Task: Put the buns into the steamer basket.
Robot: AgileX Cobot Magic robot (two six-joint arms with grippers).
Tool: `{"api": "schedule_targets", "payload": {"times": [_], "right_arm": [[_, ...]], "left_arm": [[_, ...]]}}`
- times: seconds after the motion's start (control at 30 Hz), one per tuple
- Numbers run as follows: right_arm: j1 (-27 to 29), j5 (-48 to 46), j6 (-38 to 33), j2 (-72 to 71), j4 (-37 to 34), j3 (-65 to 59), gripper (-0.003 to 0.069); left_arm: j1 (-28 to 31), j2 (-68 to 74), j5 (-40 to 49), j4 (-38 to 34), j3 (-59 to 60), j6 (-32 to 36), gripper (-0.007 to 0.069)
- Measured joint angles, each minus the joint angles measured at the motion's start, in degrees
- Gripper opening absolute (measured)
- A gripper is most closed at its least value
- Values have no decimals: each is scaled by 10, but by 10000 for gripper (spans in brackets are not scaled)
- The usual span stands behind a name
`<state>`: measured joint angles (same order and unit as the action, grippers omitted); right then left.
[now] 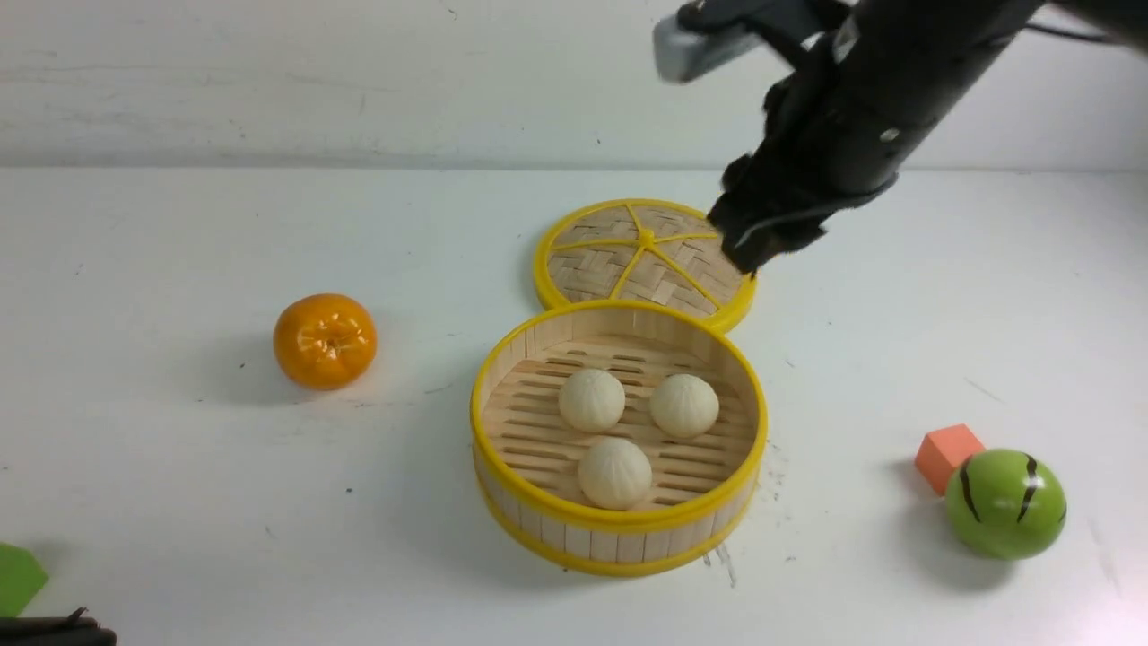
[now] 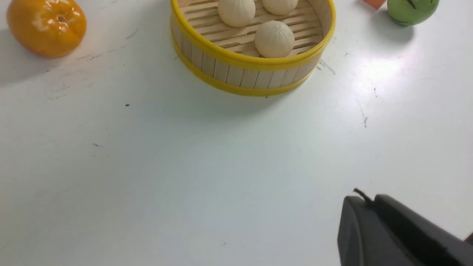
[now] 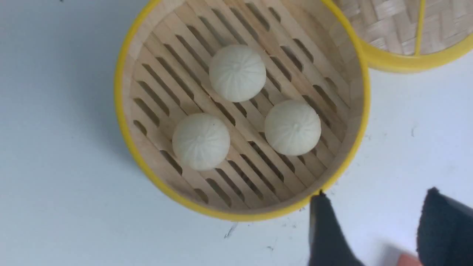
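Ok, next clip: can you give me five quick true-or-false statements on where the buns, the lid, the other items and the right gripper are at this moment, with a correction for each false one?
1. All three buns lie inside the steamer basket. True.
2. The lid sits on top of the basket. False: it lies flat on the table behind the basket.
3. The orange is on the robot's right of the basket. False: it is on the left.
4. The right gripper holds a bun. False: its jaws are apart and empty, raised above the table to the right of the basket.
5. The green striped ball sits beside an orange-red block. True.
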<state>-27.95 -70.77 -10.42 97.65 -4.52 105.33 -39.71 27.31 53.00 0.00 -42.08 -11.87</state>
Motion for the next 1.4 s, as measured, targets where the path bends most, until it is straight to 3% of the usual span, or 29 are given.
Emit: {"api": "schedule_targets", "payload": {"times": [0.03,0.07,0.1,0.23,0.57,1.13,1.23,1.4], "right_arm": [[0,-3,0,-39,-3,-15,218],[0,-4,0,-39,-4,-21,207],[0,-5,0,-94,-8,-51,108],[0,-7,3,-192,-10,-147,-14],[0,145,26,-423,-10,-384,-18],[0,106,26,-501,-7,-447,-11],[0,189,26,-519,-7,-493,-11],[29,473,26,-629,-11,-671,-11]], "left_arm": [[0,0,0,0,0,0,29],[0,0,0,0,0,0,29],[0,0,0,0,0,0,31],[0,0,0,0,0,0,36],[0,0,0,0,0,0,43],[0,0,0,0,0,0,67],[0,0,0,0,0,0,71],[0,0,0,0,0,0,76]]}}
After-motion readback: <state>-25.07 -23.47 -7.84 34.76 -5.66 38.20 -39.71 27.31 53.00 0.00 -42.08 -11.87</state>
